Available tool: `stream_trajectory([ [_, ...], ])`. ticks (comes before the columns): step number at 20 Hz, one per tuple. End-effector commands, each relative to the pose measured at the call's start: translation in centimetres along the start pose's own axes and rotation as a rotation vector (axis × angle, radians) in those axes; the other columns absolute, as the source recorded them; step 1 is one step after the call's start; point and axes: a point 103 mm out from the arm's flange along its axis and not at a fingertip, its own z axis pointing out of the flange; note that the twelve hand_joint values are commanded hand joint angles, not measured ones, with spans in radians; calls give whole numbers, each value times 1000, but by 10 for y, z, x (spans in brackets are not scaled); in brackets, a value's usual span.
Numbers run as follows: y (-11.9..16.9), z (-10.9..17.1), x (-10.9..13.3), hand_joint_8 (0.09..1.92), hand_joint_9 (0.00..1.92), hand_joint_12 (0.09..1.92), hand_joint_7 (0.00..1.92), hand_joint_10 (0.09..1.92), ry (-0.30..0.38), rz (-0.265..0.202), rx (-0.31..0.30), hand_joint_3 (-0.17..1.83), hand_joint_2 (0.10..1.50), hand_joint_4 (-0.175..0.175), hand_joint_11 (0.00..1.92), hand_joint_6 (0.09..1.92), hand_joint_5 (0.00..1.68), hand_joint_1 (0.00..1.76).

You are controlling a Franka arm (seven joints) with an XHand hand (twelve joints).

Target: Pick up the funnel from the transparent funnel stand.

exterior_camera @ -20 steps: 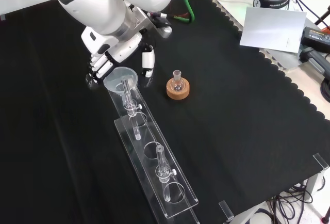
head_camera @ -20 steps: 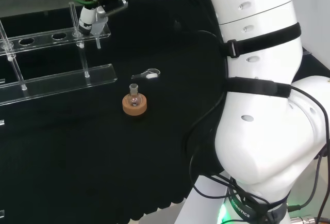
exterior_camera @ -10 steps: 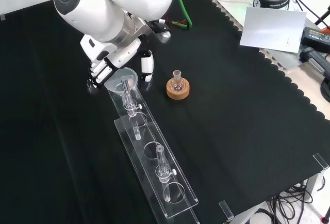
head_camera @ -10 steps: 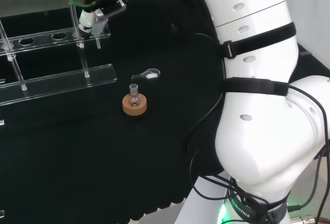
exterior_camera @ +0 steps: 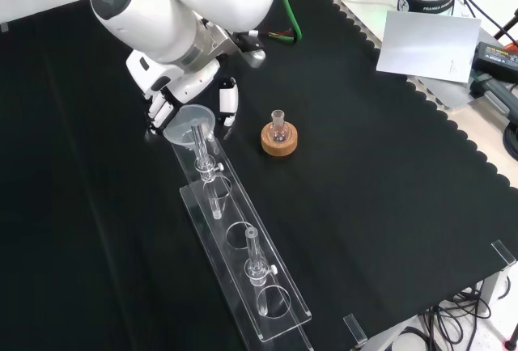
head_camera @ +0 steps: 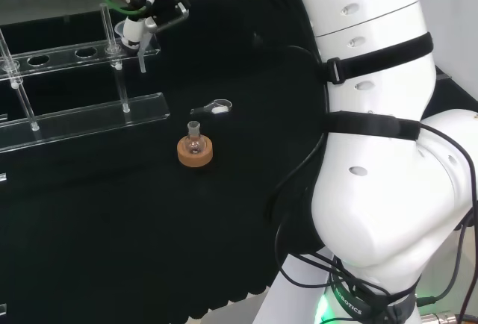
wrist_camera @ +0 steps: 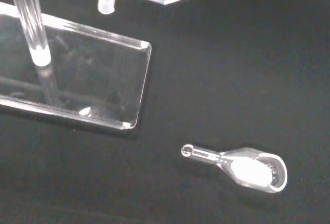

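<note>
1. Funnel point(exterior_camera: 190, 121) first: we see its clear cone seated in the end hole of the transparent funnel stand point(exterior_camera: 243, 264), at the stand's far end in the front view, with its stem hanging down through the top plate.

2. We find the robot hand point(exterior_camera: 174, 92) right at the funnel's rim, fingers on one side and the thumb on the other. They look still open around the cone, so we judge it not yet to be grasping the funnel, though the glass makes the contact hard to make out.

3. In the head view we see the robot hand point(head_camera: 142, 18) over the same end of the stand point(head_camera: 82, 119), and the stem still pointing down past the top plate, so we judge the funnel not yet clear of its hole.

4. To do this step well, we would lift straight up along the stem's line. Any tilt or sideways pull could catch the stem on the hole's edge and drag the stand across the counter point(exterior_camera: 364, 173).

5. We would keep the cone level until the stem tip shows above the plate.

6. Farther out, we see a small flask on a cork ring point(exterior_camera: 279, 138) and a small clear scoop point(wrist_camera: 242, 167) lying well apart from the stand; neither blocks a vertical lift.
</note>
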Motion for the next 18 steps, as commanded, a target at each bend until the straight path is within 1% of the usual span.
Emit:
stream_trajectory([
  [1, -14, -16, -4, 781, 924, 1321, 636, 566, -41, 44, -205, 417, 787, -58, 620, 163, 615, 694],
  [2, -20, -24, -3, 784, 984, 1301, 704, 541, -55, 47, -249, 431, 791, -57, 649, 292, 680, 712],
  [3, -25, -30, -3, 790, 1026, 1284, 751, 524, -62, 48, -274, 444, 793, -55, 675, 432, 713, 728],
  [4, -29, -34, -4, 795, 1054, 1269, 785, 514, -67, 49, -293, 455, 793, -53, 694, 548, 727, 739],
  [6, -38, -43, -5, 810, 1098, 1252, 850, 509, -77, 54, -311, 471, 793, -49, 721, 679, 759, 758],
  [8, -53, -52, -9, 820, 1128, 1244, 890, 511, -72, 60, -323, 480, 793, -47, 739, 732, 783, 769],
  [10, -71, -60, -14, 825, 1139, 1240, 904, 512, -73, 78, -333, 484, 790, -46, 747, 750, 793, 776],
  [14, -97, -59, -19, 829, 1143, 1230, 902, 509, -77, 103, -326, 497, 782, -47, 756, 771, 793, 780],
  [18, -127, -55, -19, 826, 1135, 1229, 886, 505, -68, 123, -319, 499, 777, -45, 756, 774, 789, 780],
])
